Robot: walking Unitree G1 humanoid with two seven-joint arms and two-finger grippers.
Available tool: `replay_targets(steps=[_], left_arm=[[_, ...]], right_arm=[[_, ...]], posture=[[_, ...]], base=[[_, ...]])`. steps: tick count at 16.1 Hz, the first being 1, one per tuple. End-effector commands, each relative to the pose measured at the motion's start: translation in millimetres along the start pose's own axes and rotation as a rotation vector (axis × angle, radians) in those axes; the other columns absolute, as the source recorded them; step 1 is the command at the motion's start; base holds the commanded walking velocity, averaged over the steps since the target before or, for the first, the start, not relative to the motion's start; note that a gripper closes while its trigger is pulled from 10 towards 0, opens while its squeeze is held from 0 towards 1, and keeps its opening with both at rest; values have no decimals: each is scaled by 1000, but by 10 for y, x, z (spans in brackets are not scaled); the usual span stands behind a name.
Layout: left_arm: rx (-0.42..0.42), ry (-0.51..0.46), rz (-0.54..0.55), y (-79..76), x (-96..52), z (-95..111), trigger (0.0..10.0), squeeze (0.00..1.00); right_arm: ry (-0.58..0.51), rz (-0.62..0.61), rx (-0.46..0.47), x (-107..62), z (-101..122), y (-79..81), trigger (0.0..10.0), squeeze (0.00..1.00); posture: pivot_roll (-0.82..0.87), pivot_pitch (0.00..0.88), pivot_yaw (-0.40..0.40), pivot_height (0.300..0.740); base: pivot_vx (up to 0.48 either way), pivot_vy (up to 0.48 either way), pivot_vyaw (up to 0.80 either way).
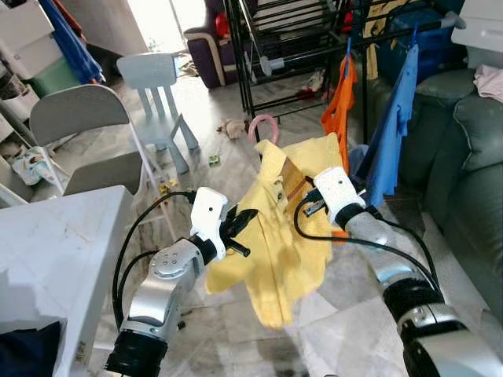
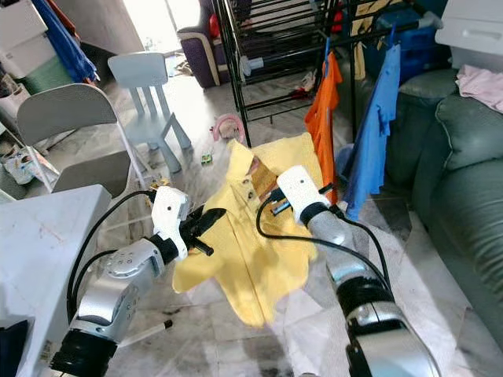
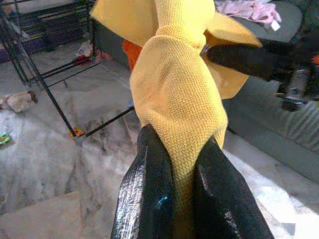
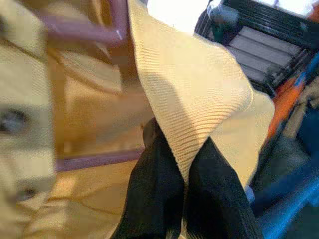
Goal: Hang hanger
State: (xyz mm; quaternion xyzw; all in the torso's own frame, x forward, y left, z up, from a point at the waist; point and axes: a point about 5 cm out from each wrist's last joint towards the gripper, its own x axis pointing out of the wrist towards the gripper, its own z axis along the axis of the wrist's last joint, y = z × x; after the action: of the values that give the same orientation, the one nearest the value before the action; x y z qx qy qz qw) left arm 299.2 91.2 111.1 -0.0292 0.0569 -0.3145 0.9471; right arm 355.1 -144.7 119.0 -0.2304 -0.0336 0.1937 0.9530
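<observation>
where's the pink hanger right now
Its hook sticks up above the yellow shirt, held mid-frame between both grippers, in front of the black rack.

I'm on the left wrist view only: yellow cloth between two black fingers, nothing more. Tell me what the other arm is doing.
Observer: The right gripper is shut on the same yellow shirt, pinching the collar edge, higher than the left gripper.
Operator: Report whether there's a hanger in it.
Observer: Yes. A pink hanger sits inside the shirt; its hook sticks out above the collar.
Operator: Give me the place to hang it.
Observer: A black drying rack stands ahead, beyond the shirt, with an orange garment and a blue garment already hanging from its rail.
Operator: Say what's on my left.
Observer: A white table beside the left arm, with a grey chair behind it.
</observation>
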Motion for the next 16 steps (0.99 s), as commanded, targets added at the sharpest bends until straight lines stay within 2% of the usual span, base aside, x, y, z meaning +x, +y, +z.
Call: replay_targets(steps=[1,2,3,7,10,11,12,13,14,16], left_arm=[[28,-54,51,97,12,124,10000,0],[33,-53,61,106,23,127,10000,0],[34,-55,89,143,52,142,10000,0],[15,-71,135,218,74,182,10000,0],[7,-97,111,217,77,201,10000,0],[15,-98,99,217,77,205,10000,0],[25,-104,80,250,61,223,10000,0],[29,-113,50,266,49,243,10000,0],[58,-107,14,289,36,253,10000,0],[69,-99,-26,318,32,253,10000,0]], right_arm=[[-52,70,10,19,130,102,0,0],[-62,121,17,-5,153,161,0,0],[-81,270,32,-96,211,347,0,0],[-79,485,50,-300,262,666,0,0],[5,510,42,-373,133,752,0,0],[29,487,25,-374,101,735,4706,0],[68,461,7,-384,43,709,10000,0],[82,444,33,-401,40,686,10000,0],[92,433,62,-416,40,649,10000,1000],[95,437,69,-423,56,607,10000,1000]], posture=[[-175,0,159,740],[-175,0,159,740],[-176,0,160,740],[-177,0,159,740],[-179,0,160,740],[-180,0,160,740],[-182,0,158,740],[-182,0,158,740],[-182,0,158,740],[-189,0,160,740]], base=[[0,0,0],[0,0,0],[0,0,0],[0,0,0],[0,0,0],[0,0,0],[0,0,0],[0,0,0],[0,0,0],[0,0,0]])
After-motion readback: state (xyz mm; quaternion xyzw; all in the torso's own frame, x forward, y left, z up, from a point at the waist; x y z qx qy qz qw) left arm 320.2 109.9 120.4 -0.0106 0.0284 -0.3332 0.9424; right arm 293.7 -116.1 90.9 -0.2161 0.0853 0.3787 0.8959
